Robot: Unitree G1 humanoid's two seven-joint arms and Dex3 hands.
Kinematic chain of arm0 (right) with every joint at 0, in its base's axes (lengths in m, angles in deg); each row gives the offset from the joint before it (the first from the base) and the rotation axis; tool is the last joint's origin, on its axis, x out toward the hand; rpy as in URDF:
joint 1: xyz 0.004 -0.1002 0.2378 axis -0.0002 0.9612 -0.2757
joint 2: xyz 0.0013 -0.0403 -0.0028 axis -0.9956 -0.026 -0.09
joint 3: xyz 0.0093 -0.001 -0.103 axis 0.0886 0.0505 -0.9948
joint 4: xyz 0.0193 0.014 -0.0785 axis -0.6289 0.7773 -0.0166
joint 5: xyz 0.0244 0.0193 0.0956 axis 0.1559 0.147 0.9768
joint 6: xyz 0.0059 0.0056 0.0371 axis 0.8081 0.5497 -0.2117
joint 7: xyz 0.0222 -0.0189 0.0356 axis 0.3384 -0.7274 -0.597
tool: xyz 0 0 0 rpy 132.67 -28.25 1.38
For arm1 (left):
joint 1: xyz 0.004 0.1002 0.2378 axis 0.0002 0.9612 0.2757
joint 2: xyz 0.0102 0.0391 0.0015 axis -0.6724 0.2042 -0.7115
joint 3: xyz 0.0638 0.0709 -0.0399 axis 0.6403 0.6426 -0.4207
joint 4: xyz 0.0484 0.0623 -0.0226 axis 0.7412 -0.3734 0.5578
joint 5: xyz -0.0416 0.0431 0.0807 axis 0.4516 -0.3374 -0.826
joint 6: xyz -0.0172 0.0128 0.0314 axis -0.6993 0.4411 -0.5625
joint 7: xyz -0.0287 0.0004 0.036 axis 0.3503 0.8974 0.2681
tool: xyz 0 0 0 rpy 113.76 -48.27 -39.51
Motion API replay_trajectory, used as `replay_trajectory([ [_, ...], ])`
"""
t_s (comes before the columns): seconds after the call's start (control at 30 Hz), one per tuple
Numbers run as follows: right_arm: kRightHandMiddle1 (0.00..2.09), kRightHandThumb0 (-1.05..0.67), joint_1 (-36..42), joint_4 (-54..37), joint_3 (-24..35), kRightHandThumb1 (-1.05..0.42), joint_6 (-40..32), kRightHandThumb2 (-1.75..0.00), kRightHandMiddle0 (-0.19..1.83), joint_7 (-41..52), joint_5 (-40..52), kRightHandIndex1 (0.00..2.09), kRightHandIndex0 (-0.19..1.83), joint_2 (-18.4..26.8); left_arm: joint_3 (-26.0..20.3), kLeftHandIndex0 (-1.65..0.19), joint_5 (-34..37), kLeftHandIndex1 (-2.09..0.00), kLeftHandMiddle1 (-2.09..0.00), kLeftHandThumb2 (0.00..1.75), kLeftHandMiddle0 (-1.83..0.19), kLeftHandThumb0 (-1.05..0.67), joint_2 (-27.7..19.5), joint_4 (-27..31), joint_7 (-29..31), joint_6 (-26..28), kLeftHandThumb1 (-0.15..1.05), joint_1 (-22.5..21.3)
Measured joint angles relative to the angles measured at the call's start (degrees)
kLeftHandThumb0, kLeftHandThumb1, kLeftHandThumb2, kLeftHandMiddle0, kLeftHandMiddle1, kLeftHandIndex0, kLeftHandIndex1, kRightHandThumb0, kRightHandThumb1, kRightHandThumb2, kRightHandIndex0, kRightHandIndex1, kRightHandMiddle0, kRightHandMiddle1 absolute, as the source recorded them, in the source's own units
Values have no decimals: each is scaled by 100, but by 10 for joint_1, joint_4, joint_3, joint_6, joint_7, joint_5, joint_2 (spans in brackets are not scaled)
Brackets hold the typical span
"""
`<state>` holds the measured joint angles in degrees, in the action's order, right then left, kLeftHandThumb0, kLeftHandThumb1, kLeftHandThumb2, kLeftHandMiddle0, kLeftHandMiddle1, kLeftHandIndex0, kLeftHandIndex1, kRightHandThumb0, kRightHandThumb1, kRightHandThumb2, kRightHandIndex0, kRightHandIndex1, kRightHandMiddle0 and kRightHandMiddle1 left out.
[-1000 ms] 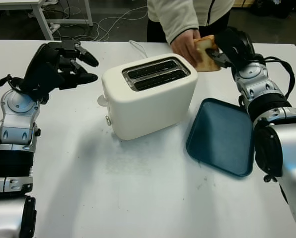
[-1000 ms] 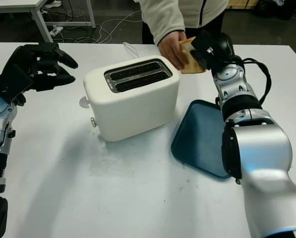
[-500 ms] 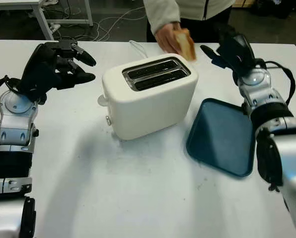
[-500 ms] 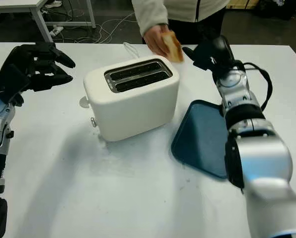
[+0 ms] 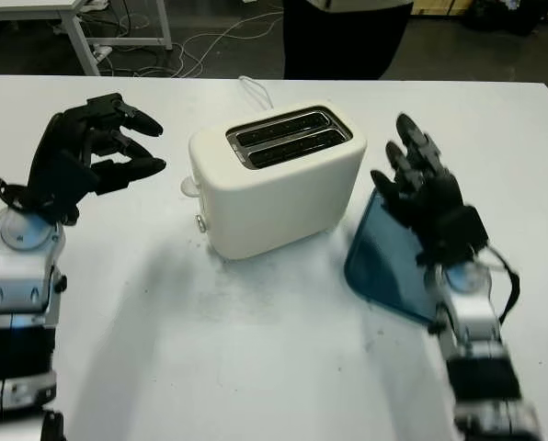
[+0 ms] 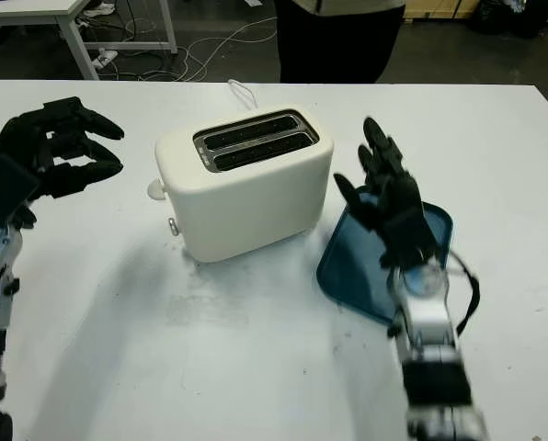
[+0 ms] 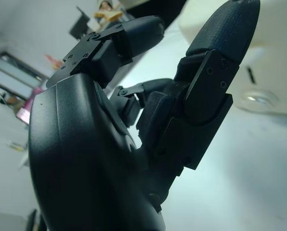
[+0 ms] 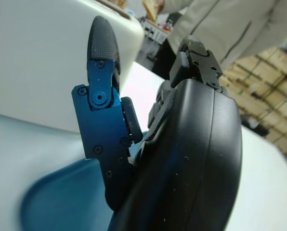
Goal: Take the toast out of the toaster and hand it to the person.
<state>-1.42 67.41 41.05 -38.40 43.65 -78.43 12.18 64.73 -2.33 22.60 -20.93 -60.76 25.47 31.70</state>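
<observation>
The white toaster point(image 5: 274, 179) stands mid-table with both slots point(image 5: 288, 136) empty. My right hand point(image 5: 410, 161) is open and holds nothing. It hovers over the blue tray point(image 5: 389, 266), just right of the toaster, fingers pointing away from me. In the right wrist view the toaster wall point(image 8: 37, 62) is close beside its fingers point(image 8: 102, 72), and a small tan piece point(image 8: 152, 6) shows by the person's light sleeve point(image 8: 230, 29); I cannot tell whether it is the toast. My left hand point(image 5: 131, 142) is open, raised left of the toaster and apart from it.
The person point(image 5: 343, 37) stands at the table's far edge behind the toaster. The toaster's white cord point(image 5: 253, 87) runs off the back of the table. A lever knob point(image 5: 189, 186) sticks out on the toaster's left side. Another table point(image 5: 35, 9) stands at the back left.
The person took the toast from my right hand and drew it away behind the toaster. My right hand came back toward me over the tray. The left hand sank slightly.
</observation>
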Motion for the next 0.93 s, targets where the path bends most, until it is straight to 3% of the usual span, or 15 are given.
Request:
replay_trajectory([
  [0.2,4,-54,55,-70,-21,-92,-23,-28,18,-20,-34,5,19,-17,-8,-30,7,-140,-146,1,-37,-105,55,31,-49,11,76,52],
  [0.33,3,-56,75,-68,-24,-92,-26,-27,19,-25,-34,4,20,-37,-5,-14,7,-152,-153,1,-27,-105,110,20,-88,-30,83,91],
  [0.47,2,-51,100,-84,-33,-92,-78,-27,18,-30,-30,2,18,-62,6,-2,7,-164,-164,0,-15,-105,151,-3,-111,-54,84,115],
  [0.67,2,-54,102,-96,-37,-92,-107,-27,21,-32,-32,3,22,-71,28,-6,-9,-161,-163,1,-17,-105,177,-32,-135,-80,82,128],
  [0.93,1,-55,102,-91,-36,-92,-108,-29,22,-21,-20,2,23,-74,36,-19,-27,-153,-152,1,-32,-105,166,-53,-135,-82,83,116],
])
